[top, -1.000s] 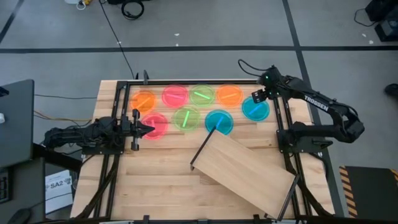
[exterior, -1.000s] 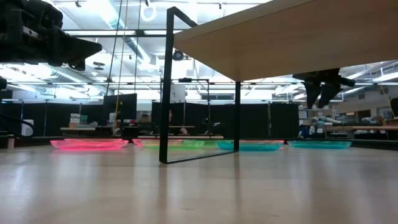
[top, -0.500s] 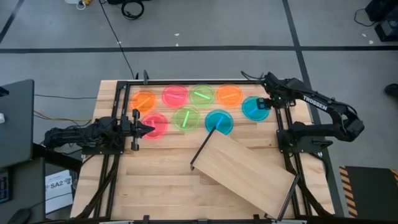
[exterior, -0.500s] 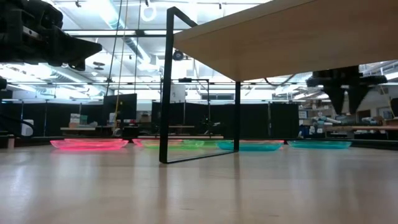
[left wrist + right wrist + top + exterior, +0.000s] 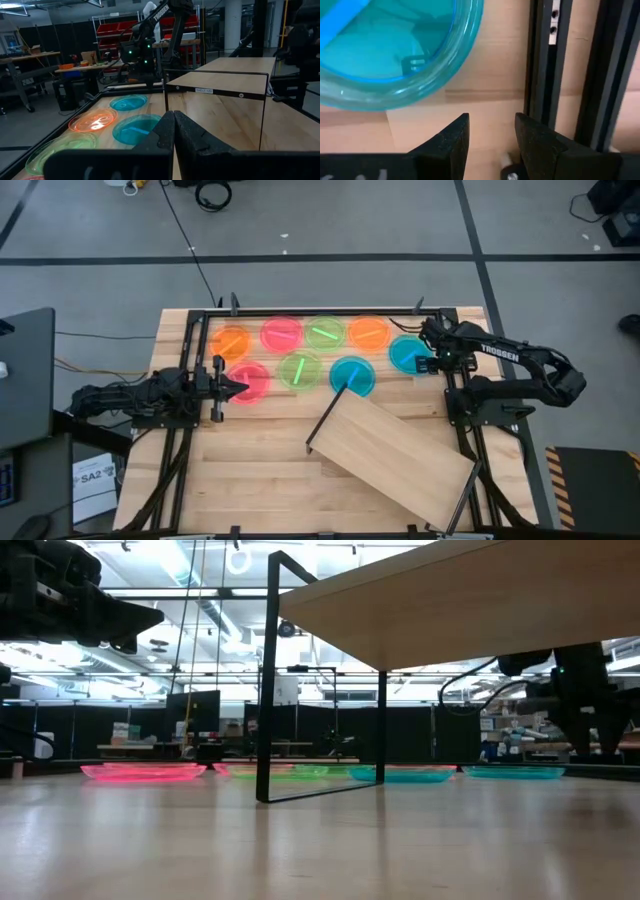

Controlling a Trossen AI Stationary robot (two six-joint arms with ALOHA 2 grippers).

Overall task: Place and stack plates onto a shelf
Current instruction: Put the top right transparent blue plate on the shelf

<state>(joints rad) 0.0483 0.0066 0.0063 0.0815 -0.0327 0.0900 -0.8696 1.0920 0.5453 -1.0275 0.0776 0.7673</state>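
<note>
Along the tabletop's far edge lie 8 plates [image 5: 323, 332] in 2 rows, none on the shelf [image 5: 395, 457], which stands skewed near the front right corner. Right gripper [image 5: 432, 362] hangs low at the right edge, just beside the outermost blue plate [image 5: 407, 354], fingers [image 5: 451, 136] apart and gripping nothing. Left gripper [image 5: 238, 388] waits over the pink plate [image 5: 252, 380] near the left edge, jaws together.

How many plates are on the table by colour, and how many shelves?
Orange plates: 2
Pink plates: 2
Green plates: 2
Blue plates: 2
Shelf: 1
Total: 8 plates and 1 shelf, 9 things. None of the plates is on the shelf yet.
</note>
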